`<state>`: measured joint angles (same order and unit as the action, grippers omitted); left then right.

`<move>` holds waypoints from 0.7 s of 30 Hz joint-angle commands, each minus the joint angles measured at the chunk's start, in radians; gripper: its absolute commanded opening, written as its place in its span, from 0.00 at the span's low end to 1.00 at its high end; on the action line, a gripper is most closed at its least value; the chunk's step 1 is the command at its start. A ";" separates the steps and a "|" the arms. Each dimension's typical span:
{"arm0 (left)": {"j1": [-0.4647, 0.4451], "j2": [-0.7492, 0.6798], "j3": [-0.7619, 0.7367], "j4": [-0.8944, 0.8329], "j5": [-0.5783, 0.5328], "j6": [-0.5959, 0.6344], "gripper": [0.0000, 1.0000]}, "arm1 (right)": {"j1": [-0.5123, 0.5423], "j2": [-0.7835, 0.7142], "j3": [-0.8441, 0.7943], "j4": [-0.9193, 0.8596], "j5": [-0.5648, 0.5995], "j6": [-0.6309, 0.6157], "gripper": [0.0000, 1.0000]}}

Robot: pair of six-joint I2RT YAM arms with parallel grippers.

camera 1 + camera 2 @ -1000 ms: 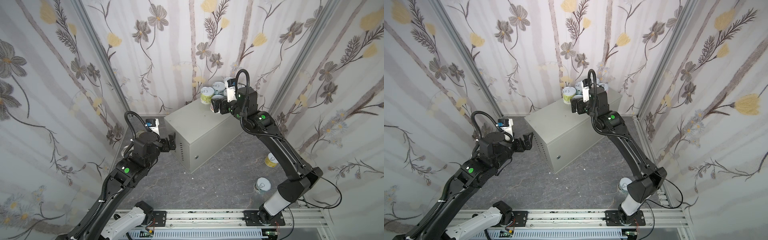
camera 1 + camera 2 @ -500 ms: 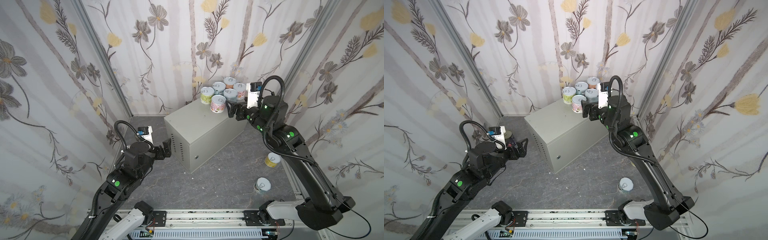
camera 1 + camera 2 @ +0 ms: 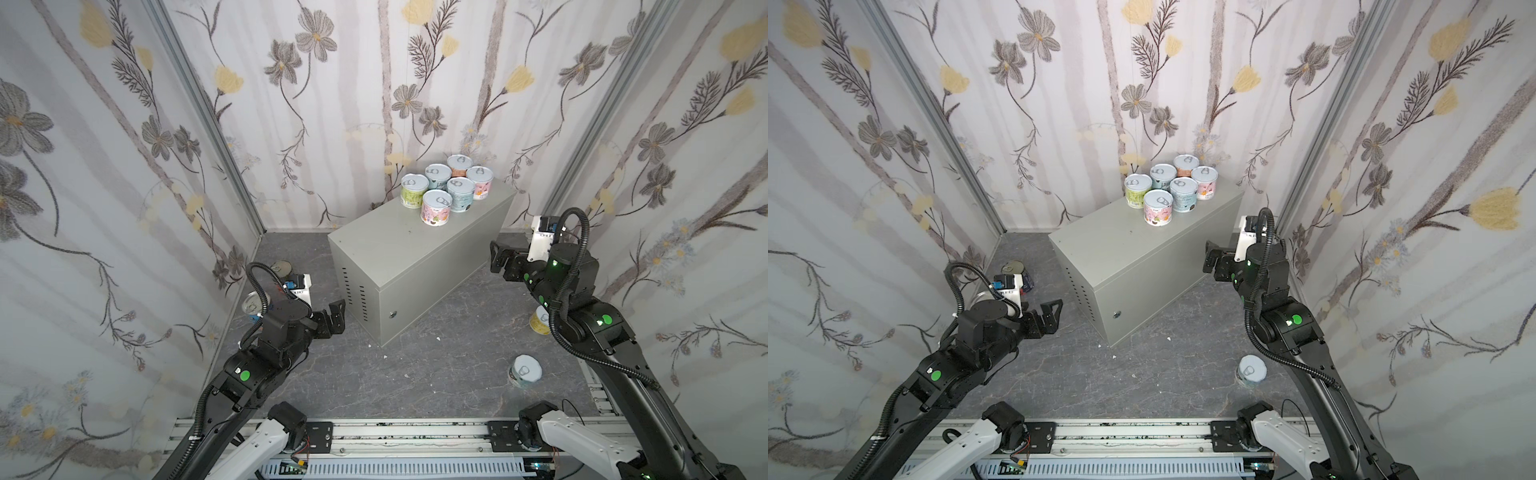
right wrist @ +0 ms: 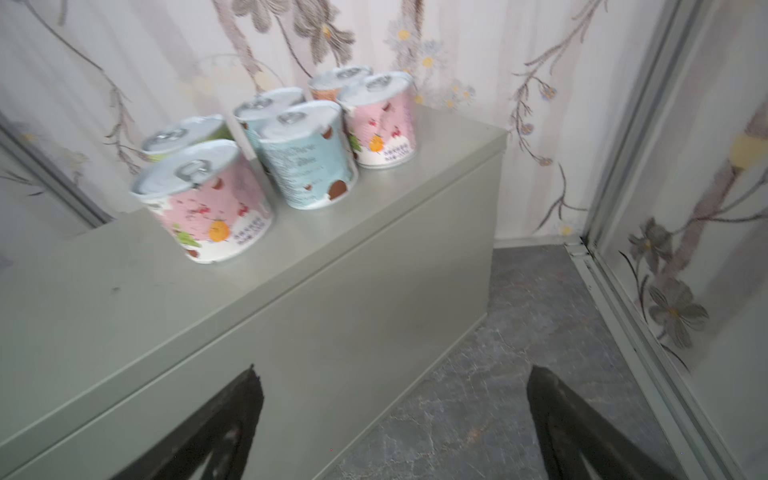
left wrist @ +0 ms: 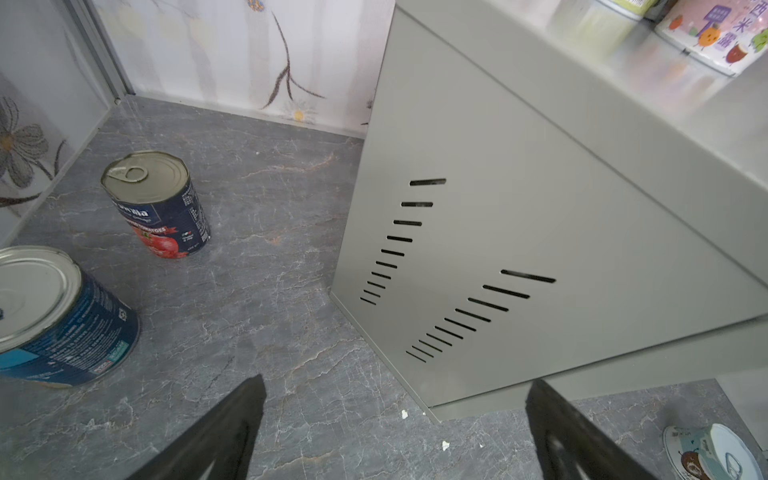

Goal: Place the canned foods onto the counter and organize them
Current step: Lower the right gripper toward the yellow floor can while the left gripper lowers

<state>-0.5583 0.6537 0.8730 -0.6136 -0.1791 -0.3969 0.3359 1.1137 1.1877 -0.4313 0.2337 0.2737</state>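
Left of the table [image 3: 386, 249], navy can [image 5: 162, 208] and blue can [image 5: 54, 316] stand upright nearest the wide, empty left hand [image 3: 336, 318]; right hand [image 3: 498, 259] likewise wide.

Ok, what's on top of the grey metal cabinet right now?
Six short pull-tab cans stand upright, clustered at the cabinet's far end; the rest of its top is bare. Front cans cover the lower labels of those behind.

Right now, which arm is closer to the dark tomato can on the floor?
Left. The left arm is close beside the navy tomato can, by the vented end of the counter. The right arm is across the counter, far off.
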 commanded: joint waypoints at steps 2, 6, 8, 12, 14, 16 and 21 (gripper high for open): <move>-0.002 -0.005 -0.013 0.021 0.019 -0.035 1.00 | -0.092 -0.025 -0.108 0.030 -0.054 0.082 1.00; -0.002 -0.005 -0.043 0.034 0.033 -0.064 1.00 | -0.194 -0.019 -0.213 0.063 -0.058 0.140 1.00; -0.002 -0.002 -0.079 0.050 0.056 -0.090 1.00 | -0.244 -0.008 -0.257 0.082 -0.049 0.177 1.00; -0.002 -0.006 -0.156 0.085 0.061 -0.131 1.00 | -0.327 0.018 -0.336 0.116 0.001 0.248 1.00; -0.002 -0.013 -0.180 0.106 0.070 -0.133 1.00 | -0.350 0.037 -0.364 0.125 0.040 0.275 1.00; -0.002 -0.016 -0.186 0.121 0.073 -0.134 1.00 | -0.370 0.061 -0.386 0.133 0.084 0.299 1.00; -0.003 0.015 -0.207 0.161 0.100 -0.155 1.00 | -0.419 0.128 -0.426 0.140 0.155 0.363 1.00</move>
<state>-0.5610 0.6544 0.6781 -0.5175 -0.1013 -0.5236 -0.0673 1.2190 0.7746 -0.3424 0.3172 0.5709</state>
